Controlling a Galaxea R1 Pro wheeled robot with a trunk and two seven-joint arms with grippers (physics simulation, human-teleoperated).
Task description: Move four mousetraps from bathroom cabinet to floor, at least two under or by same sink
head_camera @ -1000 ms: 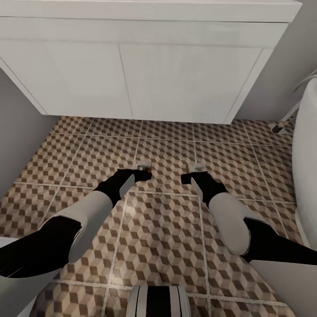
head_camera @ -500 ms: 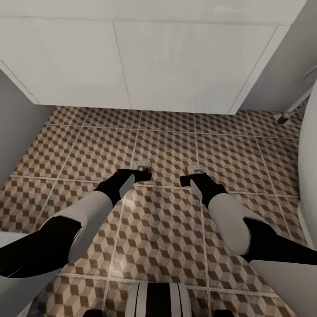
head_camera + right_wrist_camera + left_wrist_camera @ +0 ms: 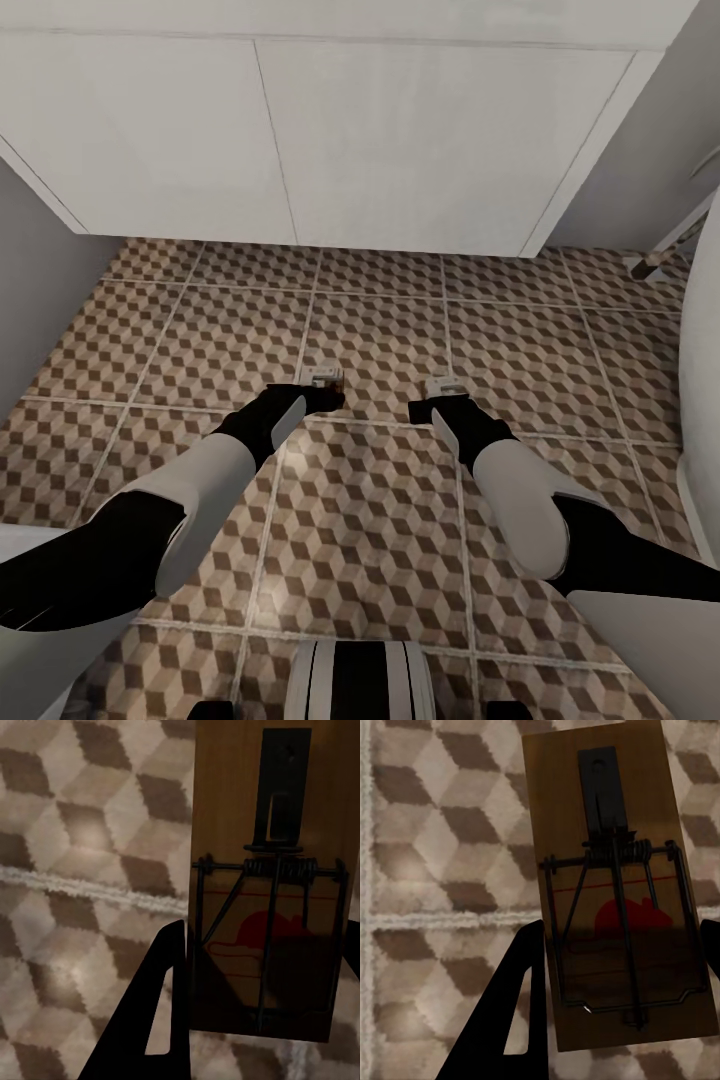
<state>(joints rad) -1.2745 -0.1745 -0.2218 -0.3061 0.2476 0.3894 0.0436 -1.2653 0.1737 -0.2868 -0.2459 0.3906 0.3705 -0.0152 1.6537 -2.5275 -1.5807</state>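
Both grippers, left [image 3: 325,397] and right [image 3: 428,405], are clamped on a mousetrap each [image 3: 619,889] [image 3: 274,881]. They're held low over the cube-pattern floor [image 3: 380,540] mid-frame, probably so they land flat by the white sink cupboard [image 3: 400,140] up top.

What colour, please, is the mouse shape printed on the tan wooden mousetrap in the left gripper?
Red, clearest in the left wrist view on the mousetrap.

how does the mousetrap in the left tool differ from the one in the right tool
The left mousetrap looks tilted between its tool's fingers; the right mousetrap sits squarer. In the head view, the left tool is by a grout line, and the right tool is by a grout line too. Both are tan boards with dark wire and a red mouse print, each gripped above the bathroom floor.
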